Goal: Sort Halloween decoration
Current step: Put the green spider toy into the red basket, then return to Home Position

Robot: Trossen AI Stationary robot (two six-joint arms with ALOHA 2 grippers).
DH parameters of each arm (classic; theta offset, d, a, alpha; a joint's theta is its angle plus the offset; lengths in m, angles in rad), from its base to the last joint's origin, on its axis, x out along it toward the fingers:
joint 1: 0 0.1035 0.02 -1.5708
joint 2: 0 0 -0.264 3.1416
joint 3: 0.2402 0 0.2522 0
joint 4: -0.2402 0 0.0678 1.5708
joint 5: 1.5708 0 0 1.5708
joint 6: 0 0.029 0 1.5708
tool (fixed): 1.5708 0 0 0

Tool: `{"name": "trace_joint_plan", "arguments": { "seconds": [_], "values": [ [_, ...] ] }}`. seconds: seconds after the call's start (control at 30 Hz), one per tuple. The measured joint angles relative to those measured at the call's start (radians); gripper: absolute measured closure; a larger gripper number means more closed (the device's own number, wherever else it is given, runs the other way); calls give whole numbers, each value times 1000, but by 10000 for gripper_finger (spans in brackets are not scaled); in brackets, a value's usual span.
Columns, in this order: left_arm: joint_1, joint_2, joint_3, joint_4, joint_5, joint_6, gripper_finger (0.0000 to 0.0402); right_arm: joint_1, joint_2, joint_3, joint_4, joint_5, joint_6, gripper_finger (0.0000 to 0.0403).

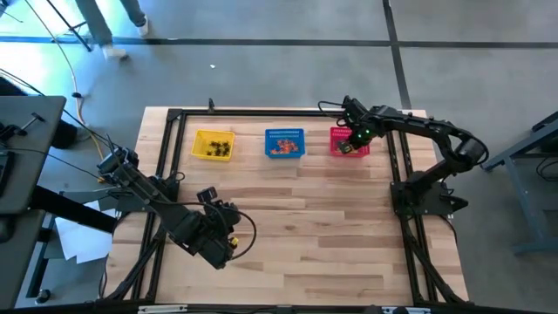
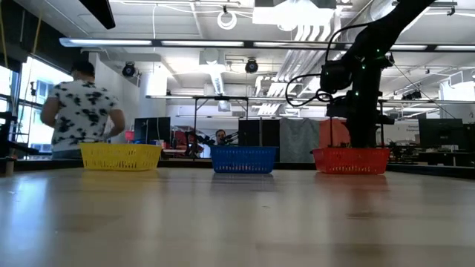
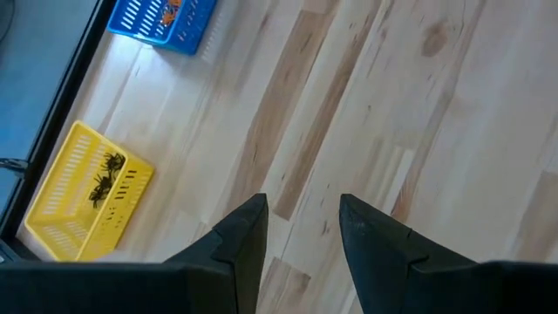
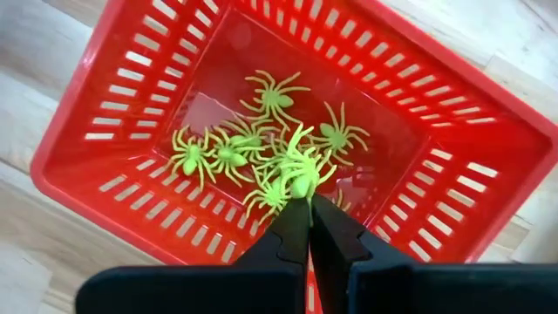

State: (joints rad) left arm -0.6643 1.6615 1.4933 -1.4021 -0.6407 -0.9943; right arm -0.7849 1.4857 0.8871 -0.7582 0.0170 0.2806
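Right gripper (image 4: 307, 199): fingers closed, pinching a green spider (image 4: 301, 171) just over the red basket (image 4: 131, 96). Release low, over the pile. Left gripper (image 3: 302, 228): parted, empty, well apart.

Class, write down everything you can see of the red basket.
The red basket is a rectangular plastic mesh tub with slotted walls, upright on the wooden table at the right end of the basket row. Light green spiders lie piled on its floor. The right gripper, shut, hangs over the pile, tips at one spider.
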Motion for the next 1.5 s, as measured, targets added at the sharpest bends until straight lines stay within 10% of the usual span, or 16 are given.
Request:
{"name": "trace_joint_plan", "arguments": {
  "seconds": [0.6,0.9,1.13,1.5],
  "values": [
    [0,0,0,-2,-22,-18,268,0,-6,1,-20,-49,37,265],
    [-54,-20,-32,-152,-170,-176,268,114,-241,2,-46,-148,46,258],
    [-138,-146,-150,-169,-206,-356,268,388,-527,0,-15,-89,210,258],
    [-230,-290,-330,-169,-262,-554,268,1095,-613,-1,32,453,406,258]
  ]
}}
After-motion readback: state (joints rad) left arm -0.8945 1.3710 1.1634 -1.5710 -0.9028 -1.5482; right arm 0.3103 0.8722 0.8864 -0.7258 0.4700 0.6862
